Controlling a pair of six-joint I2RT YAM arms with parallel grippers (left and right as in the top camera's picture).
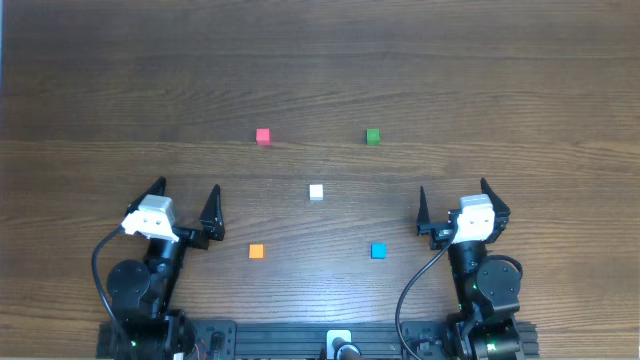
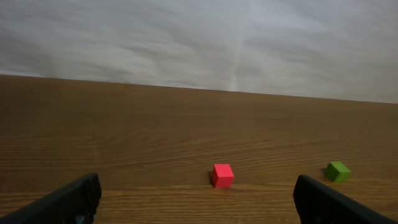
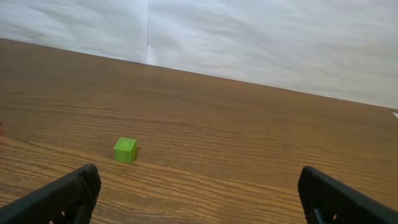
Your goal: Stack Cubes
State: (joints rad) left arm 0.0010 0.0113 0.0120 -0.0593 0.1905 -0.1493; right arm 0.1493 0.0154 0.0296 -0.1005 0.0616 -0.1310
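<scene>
Five small cubes lie apart on the wooden table: a pink cube and a green cube farther out, a white cube in the middle, an orange cube and a blue cube nearer the arm bases. My left gripper stands open at the left, holding nothing, left of the orange cube. My right gripper stands open at the right, empty, right of the blue cube. The left wrist view shows the pink cube and green cube ahead. The right wrist view shows the green cube ahead.
The wooden table stretches wide beyond the cubes, with a pale wall behind its far edge. Both arm bases and a black rail sit along the near edge.
</scene>
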